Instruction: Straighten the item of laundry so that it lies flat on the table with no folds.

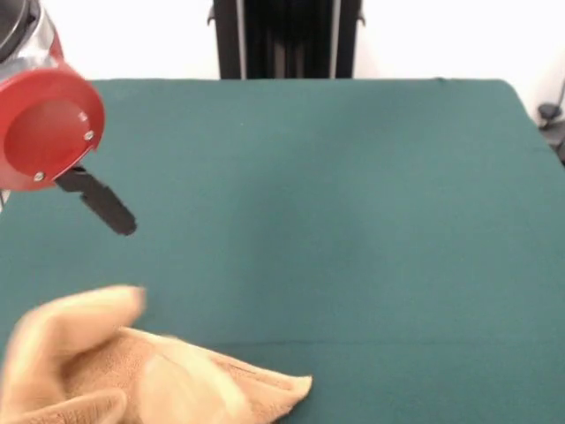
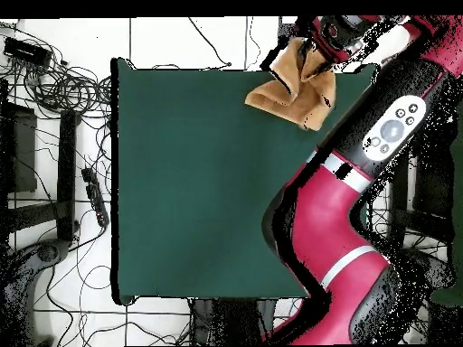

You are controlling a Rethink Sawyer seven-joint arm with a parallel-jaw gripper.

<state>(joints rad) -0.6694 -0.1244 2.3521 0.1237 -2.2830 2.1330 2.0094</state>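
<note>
**Soft towel bunched at the desk corner**

My tool [image 1: 110, 208] hangs above the desk [image 1: 353, 221]; I cannot tell how its tips stand. Just below and toward the camera, the towel [image 1: 168, 375] lies crumpled at the desk's edge, one part puffed up. It looks light, limp and grippy; I'd pinch a hemmed corner.
</note>
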